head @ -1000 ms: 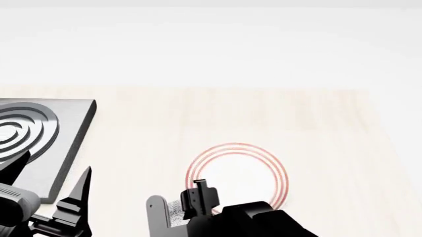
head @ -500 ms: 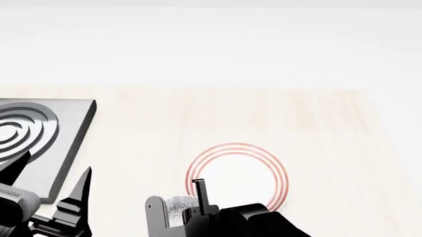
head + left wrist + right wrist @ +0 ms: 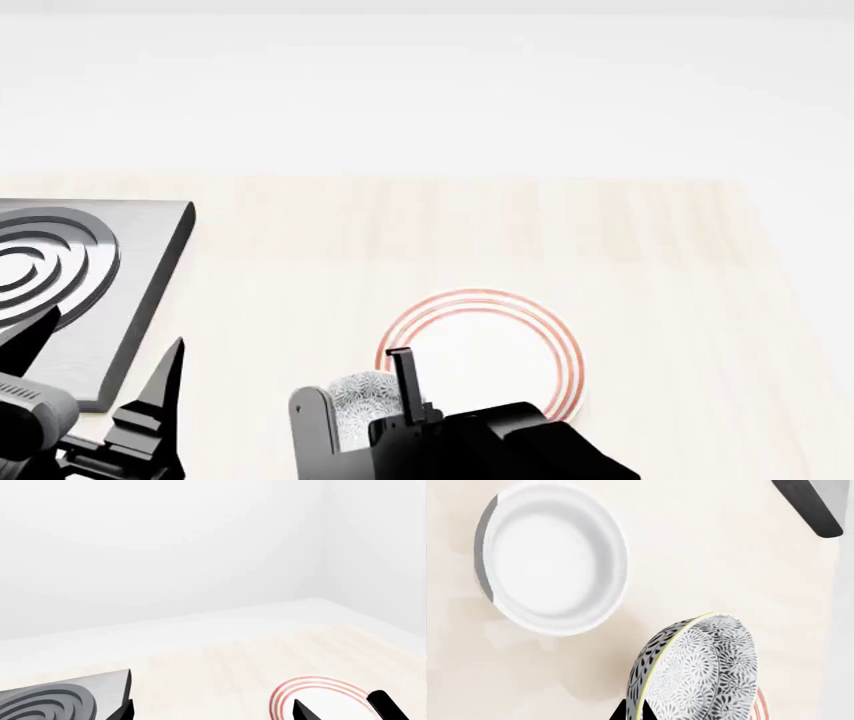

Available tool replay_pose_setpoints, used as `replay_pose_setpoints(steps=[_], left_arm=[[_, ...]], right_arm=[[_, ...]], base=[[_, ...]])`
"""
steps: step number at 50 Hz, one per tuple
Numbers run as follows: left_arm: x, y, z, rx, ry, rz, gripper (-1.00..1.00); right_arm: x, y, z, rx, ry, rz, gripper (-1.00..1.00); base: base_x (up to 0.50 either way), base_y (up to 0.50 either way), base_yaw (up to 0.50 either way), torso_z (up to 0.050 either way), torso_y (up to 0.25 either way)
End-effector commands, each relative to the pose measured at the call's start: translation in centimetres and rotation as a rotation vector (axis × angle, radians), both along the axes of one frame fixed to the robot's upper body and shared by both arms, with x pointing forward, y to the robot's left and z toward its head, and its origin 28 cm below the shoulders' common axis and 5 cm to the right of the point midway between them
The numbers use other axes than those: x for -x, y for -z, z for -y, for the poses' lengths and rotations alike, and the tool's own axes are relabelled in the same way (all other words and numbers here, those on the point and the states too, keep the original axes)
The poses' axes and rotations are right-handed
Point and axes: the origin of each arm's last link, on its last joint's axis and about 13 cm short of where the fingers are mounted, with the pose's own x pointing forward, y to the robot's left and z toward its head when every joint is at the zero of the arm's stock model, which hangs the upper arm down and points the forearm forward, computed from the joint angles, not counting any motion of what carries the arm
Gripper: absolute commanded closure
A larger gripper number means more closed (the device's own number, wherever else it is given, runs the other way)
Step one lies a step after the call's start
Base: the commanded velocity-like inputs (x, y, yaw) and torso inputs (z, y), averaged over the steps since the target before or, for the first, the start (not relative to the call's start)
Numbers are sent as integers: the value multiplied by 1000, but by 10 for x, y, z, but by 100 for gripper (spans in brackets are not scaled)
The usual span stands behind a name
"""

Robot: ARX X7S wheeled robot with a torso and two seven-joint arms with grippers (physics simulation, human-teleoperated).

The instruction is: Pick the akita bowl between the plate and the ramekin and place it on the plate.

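My right gripper (image 3: 356,392) is shut on the rim of the akita bowl (image 3: 363,415), a grey-and-white patterned bowl at the near left edge of the plate (image 3: 494,345). The right wrist view has the akita bowl (image 3: 704,667) tilted on its side off the table, its rim pinched in the right gripper (image 3: 636,714). Beside it stands the plain white ramekin (image 3: 554,555), and a sliver of the plate's red rim (image 3: 759,706) shows under the bowl. My left gripper (image 3: 100,400) hangs open and empty at the near left. The left wrist view has the left gripper (image 3: 213,716) and the plate (image 3: 320,697).
A grey slab with raised concentric rings (image 3: 80,270) lies at the left of the pale wooden table (image 3: 601,240); the same grey slab (image 3: 63,702) appears in the left wrist view. A dark grey edge (image 3: 807,505) crosses the corner of the right wrist view.
The right gripper has lifted the akita bowl slightly and brought it closer to the plate's rim. More of the patterned outside shows now. The left arm has not moved.
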Motion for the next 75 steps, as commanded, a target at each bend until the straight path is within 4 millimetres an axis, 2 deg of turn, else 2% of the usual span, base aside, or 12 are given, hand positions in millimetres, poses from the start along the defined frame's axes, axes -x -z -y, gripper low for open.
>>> replay_pose_setpoints(steps=[1,14,24,29,37,48,52,64,75], left_arm=[[2,-1,1,0,5,1,-100],[4,-2,3,-3,15,4,-100],[4,-2,4,-3,16,1,-100],[4,-1,4,-5,18,-4,-100],[4,0,5,-5,26,-5,-100],[4,2,5,-2,35,-8,-100],[5,2,4,-1,38,-5,-100],[7,1,3,7,55,11,-100],[7,1,2,11,54,11,-100]], right_arm=[[6,-30,3,-3,-7,76,100],[10,-62,13,-5,13,156,100],[9,-71,26,23,63,191,100],[1,-73,38,37,119,211,100],[-14,-66,46,42,184,225,100],[-37,-59,50,28,251,266,100],[-45,-51,49,24,269,275,100],[-57,-38,38,-5,261,292,100],[-57,-25,32,10,235,278,100]], base=[[0,0,0,0,0],[0,0,0,0,0],[0,0,0,0,0],[0,0,0,0,0],[0,0,0,0,0],[0,0,0,0,0],[0,0,0,0,0],[0,0,0,0,1],[0,0,0,0,0]])
